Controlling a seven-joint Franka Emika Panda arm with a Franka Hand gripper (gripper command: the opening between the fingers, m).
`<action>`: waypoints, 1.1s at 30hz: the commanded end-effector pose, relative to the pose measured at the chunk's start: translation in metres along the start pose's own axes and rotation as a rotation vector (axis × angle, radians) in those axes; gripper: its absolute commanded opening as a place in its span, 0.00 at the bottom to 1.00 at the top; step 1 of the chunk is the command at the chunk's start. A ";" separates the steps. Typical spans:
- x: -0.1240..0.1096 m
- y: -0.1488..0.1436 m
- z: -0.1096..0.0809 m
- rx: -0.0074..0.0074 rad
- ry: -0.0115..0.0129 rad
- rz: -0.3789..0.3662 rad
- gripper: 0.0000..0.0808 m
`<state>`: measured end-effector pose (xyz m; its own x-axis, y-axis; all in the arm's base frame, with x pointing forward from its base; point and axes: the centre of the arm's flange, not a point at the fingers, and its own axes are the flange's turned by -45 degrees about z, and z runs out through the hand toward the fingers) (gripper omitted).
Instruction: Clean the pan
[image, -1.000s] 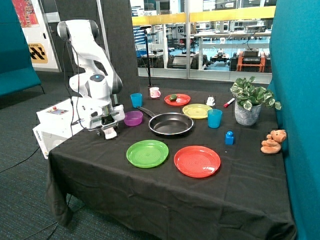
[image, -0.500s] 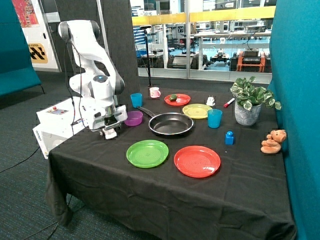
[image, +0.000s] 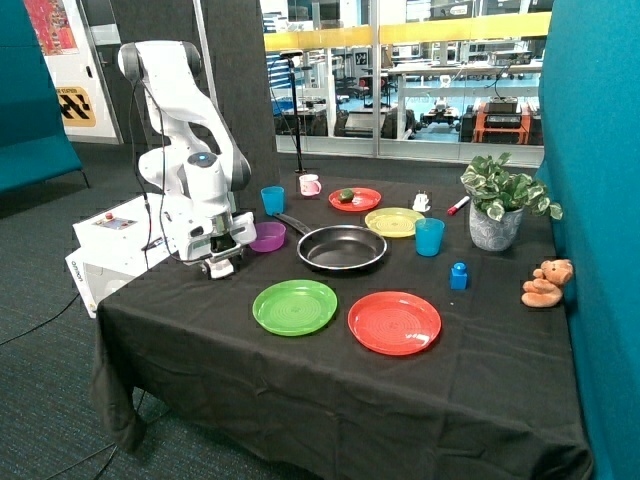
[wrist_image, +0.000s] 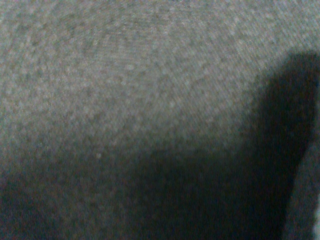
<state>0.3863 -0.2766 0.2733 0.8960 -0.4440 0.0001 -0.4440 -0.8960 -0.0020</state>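
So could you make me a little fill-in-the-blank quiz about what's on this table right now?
1. The pan sits on the table between the purple bowl and the ____ plate.
2. The gripper is low over the cloth near the ____ bowl, not at the pan.
3. The plate beside the green plate at the front is ____.
4. The soft toy near the plant is a ____.

Missing words: yellow; purple; red; teddy bear
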 end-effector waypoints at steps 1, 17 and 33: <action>-0.001 -0.001 0.004 -0.0020 -0.0001 0.012 0.00; -0.003 -0.006 0.002 -0.0020 -0.0001 -0.001 0.00; 0.008 -0.017 -0.026 -0.0020 -0.0002 -0.048 0.00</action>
<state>0.3918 -0.2683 0.2804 0.9051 -0.4251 0.0085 -0.4250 -0.9052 -0.0047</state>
